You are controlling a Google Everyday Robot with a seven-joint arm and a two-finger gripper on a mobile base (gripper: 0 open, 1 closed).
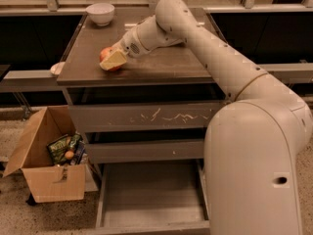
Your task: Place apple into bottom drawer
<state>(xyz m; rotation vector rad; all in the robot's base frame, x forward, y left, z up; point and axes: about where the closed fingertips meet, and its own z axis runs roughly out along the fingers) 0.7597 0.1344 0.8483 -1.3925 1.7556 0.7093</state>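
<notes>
The red apple (104, 54) with yellowish patches sits on the cabinet top (166, 65), near its front left. My gripper (113, 59) reaches in from the right and is right at the apple, covering its front right side. The apple still rests on the top. The bottom drawer (146, 195) is pulled out at floor level, a wide shallow tray with nothing in it. My white arm runs from the lower right up across the cabinet and hides the drawer's right side.
A white bowl (100, 12) stands at the back left of the cabinet top. The scratched top drawer front (146, 116) and the plain middle drawer (146, 151) are shut. An open cardboard box (46, 180) of packets and a small orange ball (69, 154) stands on the floor at left.
</notes>
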